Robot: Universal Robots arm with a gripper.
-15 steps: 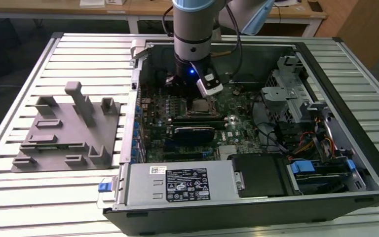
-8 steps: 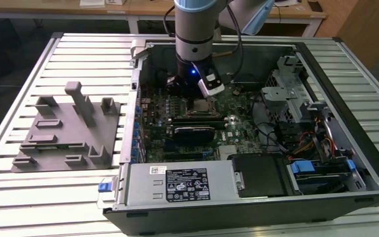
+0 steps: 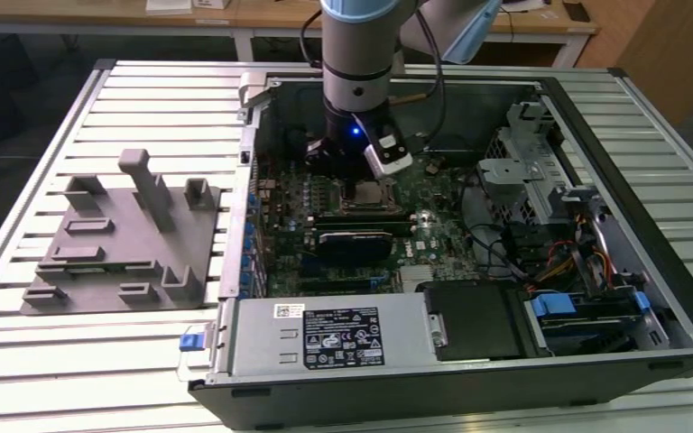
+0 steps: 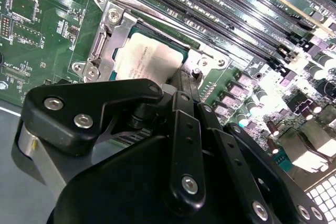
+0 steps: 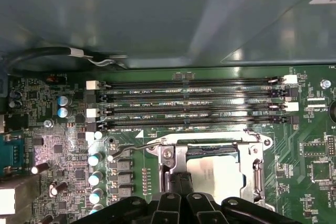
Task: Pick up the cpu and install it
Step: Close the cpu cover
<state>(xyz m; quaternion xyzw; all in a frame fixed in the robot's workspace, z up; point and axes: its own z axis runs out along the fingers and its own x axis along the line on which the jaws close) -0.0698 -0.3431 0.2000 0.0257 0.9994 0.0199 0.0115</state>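
The cpu [image 4: 143, 59] is a pale silver square lying flat inside the open metal socket frame [image 4: 111, 27] on the green motherboard. In the first wrist view the cpu [image 5: 219, 174] sits in that frame [image 5: 170, 157] just beyond my black fingers [image 5: 177, 183]. My gripper [image 4: 181, 80] hangs right over one edge of the chip, its two fingers pressed together with nothing between them. Whether the tips touch the chip I cannot tell. In the exterior view the gripper [image 3: 364, 180] is down inside the open computer case, over the socket [image 3: 371, 192].
Empty memory slots [image 5: 189, 103] run beside the socket, with capacitors [image 5: 95, 158] on another side. A grey tray with upright posts [image 3: 118, 244] lies on the slatted table at the exterior view's left. The power supply [image 3: 322, 338] and drive cage [image 3: 540, 180] crowd the case.
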